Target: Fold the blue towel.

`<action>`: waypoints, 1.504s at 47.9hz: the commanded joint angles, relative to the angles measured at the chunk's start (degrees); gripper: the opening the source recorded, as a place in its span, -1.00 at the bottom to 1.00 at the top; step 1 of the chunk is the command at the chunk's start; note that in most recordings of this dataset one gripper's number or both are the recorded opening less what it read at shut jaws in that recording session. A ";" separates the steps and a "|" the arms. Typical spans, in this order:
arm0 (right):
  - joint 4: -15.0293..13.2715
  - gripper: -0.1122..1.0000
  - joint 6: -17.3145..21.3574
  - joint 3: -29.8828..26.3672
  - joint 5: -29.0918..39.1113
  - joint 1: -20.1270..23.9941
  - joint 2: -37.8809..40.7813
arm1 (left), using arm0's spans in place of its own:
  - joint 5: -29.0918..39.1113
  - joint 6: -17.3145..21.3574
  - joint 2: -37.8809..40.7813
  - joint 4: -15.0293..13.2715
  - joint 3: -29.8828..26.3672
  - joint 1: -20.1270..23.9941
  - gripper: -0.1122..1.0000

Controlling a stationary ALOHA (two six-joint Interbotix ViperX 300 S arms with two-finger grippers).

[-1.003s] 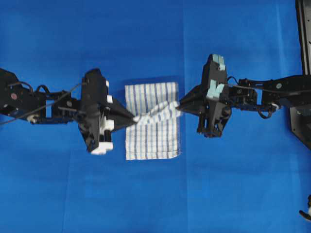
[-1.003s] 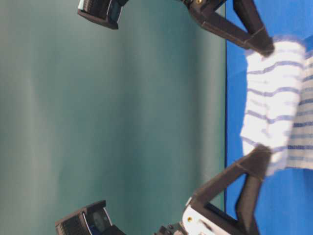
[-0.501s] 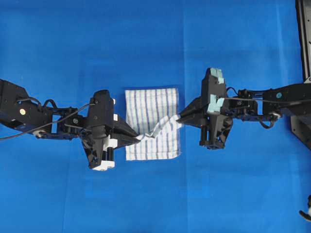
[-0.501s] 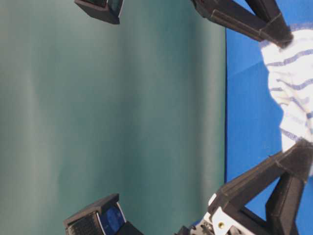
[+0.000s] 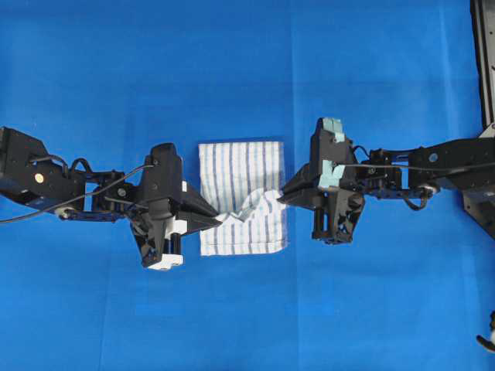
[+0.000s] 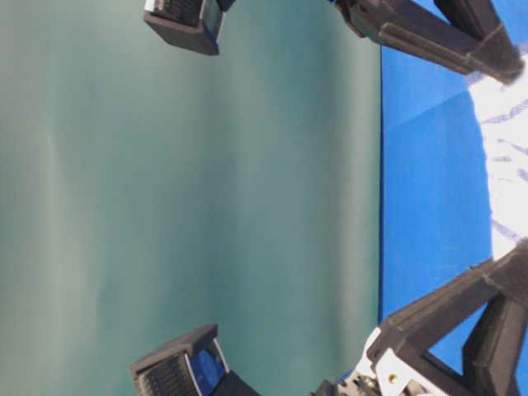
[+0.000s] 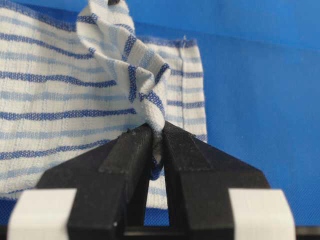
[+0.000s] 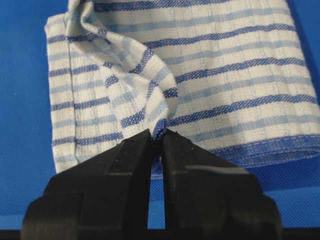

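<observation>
Pinching the towel's (image 5: 241, 193) left edge, the left gripper (image 5: 219, 219) is clamped on a raised fold. The towel lies mid-table on the blue cover (image 5: 232, 69), between 2 arms. The right gripper (image 5: 281, 195) is clamped on its right edge.

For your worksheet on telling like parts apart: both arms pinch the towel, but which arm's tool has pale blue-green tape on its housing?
The right tool, on the right of the overhead view. The left tool has white parts instead. Both are shut on the towel.
</observation>
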 commanded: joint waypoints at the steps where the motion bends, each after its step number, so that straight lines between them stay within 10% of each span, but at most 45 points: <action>1: 0.18 -0.65 0.00 -1.41 0.18 0.62 -0.35 | -0.44 0.00 -0.70 -0.09 -0.35 -0.26 -0.67; 14: 0.18 0.40 0.00 -1.58 0.26 1.76 -0.26 | -0.44 0.18 -1.58 -0.18 0.70 0.88 0.59; 20: 0.18 0.87 -0.09 -1.67 0.26 1.85 -0.53 | -0.18 0.44 -3.52 -0.26 1.93 1.76 0.57; 72: -6.33 0.80 -8.61 10.72 19.16 -6.94 -48.34 | 1.67 10.37 -46.76 -0.18 22.76 3.60 0.49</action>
